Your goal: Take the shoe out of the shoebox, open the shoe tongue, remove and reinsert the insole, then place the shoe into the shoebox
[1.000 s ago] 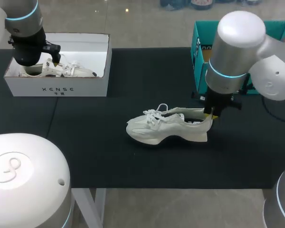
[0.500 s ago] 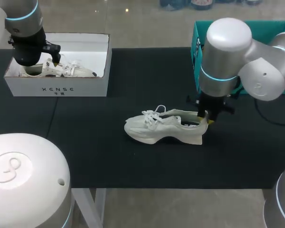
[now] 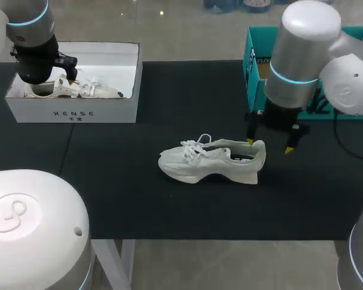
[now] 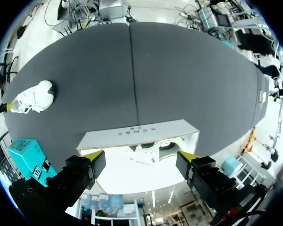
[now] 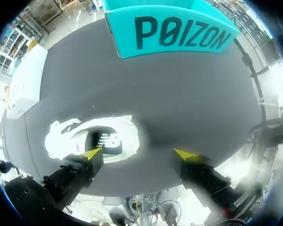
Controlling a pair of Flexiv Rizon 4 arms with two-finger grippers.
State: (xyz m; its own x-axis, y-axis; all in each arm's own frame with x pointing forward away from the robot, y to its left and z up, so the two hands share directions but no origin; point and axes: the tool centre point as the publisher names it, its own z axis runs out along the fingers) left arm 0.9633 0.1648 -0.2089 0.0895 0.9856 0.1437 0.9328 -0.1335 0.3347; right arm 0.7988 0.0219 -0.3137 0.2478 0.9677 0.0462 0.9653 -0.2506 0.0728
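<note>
Head view, two shoes, shoebox shoe (image 3: 98,91), table shoe (image 3: 210,162), left fingers (image 4: 93,155), right fingers (image 5: 91,153) both released

Out of sight
Left arm (image 3: 33,57) hides part of the boxed shoe (image 3: 94,90) under it; right arm (image 3: 302,54) covers part of the teal box (image 3: 253,66) behind it.

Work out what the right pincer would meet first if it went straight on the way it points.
Probably the heel of the white shoe: the open right pincer points down, one finger above the heel rim, the other above bare table. Height is hard to judge.
</note>
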